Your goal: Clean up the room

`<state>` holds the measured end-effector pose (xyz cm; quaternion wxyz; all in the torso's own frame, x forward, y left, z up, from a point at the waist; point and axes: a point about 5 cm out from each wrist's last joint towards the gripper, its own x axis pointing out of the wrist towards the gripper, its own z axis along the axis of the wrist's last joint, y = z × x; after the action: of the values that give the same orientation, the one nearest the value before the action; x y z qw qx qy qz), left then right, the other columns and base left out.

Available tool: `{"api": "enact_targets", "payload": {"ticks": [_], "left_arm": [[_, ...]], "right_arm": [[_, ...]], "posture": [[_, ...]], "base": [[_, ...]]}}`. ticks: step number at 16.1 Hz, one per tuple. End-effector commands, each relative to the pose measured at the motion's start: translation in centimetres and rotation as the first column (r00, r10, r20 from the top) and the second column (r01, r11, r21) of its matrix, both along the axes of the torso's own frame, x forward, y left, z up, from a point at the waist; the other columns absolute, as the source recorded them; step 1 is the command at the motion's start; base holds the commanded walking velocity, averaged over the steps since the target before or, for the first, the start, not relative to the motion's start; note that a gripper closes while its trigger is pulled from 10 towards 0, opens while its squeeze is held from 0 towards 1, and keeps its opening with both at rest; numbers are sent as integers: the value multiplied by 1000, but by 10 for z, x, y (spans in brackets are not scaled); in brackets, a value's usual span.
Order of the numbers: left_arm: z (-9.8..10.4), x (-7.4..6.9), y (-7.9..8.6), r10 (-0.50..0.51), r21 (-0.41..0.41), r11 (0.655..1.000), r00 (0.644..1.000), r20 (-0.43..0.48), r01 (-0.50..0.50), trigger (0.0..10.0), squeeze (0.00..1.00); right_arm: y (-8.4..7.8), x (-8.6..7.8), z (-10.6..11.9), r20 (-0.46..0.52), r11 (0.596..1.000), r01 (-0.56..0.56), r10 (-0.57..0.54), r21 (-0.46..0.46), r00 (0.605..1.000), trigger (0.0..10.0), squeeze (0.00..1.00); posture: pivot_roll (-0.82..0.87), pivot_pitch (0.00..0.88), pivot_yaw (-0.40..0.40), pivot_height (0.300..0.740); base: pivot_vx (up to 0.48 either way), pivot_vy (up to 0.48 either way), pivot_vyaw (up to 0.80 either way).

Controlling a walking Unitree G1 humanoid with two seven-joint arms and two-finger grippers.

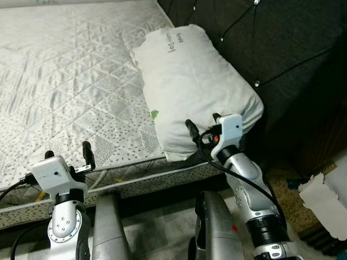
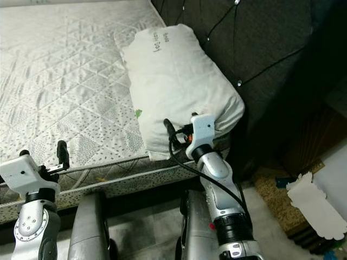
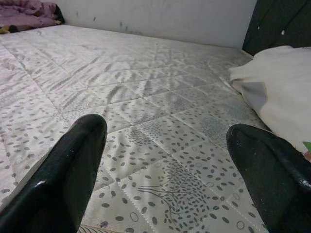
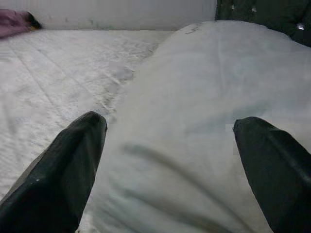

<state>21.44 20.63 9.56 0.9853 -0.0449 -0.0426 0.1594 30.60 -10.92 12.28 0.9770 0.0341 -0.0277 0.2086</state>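
Note:
A white pillow (image 1: 190, 81) with handwriting on its far end lies on the bare quilted mattress (image 1: 65, 81), against the headboard. My right gripper (image 1: 203, 121) is open at the pillow's near end, its black fingers spread; in the right wrist view the pillow (image 4: 204, 97) shows between the fingers (image 4: 73, 160). My left gripper (image 1: 67, 150) is open and holds nothing, hovering at the mattress's front edge, and in its wrist view the mattress (image 3: 146, 97) stretches ahead.
A dark tufted headboard (image 1: 271, 43) rises right of the pillow. A torn white sheet of paper or card (image 1: 325, 200) lies on the floor at the right beside a brown mat (image 1: 282, 187). Purple bedding (image 3: 24, 12) sits at the mattress's far corner by the wall.

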Motion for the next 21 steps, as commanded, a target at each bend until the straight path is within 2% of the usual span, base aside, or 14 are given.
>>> {"api": "enact_targets", "payload": {"ticks": [1,3,12,15,16,19,21], "left_arm": [[1,0,1,-1,12,1000,1000,-3,1,10000,0],[2,-1,1,-5,24,1000,1000,-2,5,10000,0],[1,4,1,4,45,999,1000,-10,-3,10000,0],[-3,6,2,35,69,997,998,-59,-31,10000,0],[-4,7,4,84,103,992,992,-92,-74,10000,0],[-3,9,-2,7,81,997,997,-72,-1,10000,0],[-4,8,-2,9,77,997,997,-78,-3,10000,0]], "right_arm": [[3,-1,7,22,999,-31,31,27,999,10000,0],[8,-2,11,17,996,-57,56,68,998,10000,0],[9,2,15,24,996,-75,74,51,997,10000,0],[9,4,15,27,996,-73,72,47,997,10000,0],[9,5,16,29,996,-72,71,44,997,10000,0],[9,5,16,28,997,-70,69,42,997,10000,0],[8,5,15,25,998,-63,62,31,998,10000,0]], "posture": [[-46,87,-38,537],[-42,86,-35,556],[-45,81,-35,674],[-47,86,-36,703],[-46,87,-38,718],[-48,94,-40,740],[-48,103,-42,740]], "base": [[0,0,0],[0,0,0],[0,0,0],[0,0,0],[0,0,0],[0,0,0],[0,0,0]]}}
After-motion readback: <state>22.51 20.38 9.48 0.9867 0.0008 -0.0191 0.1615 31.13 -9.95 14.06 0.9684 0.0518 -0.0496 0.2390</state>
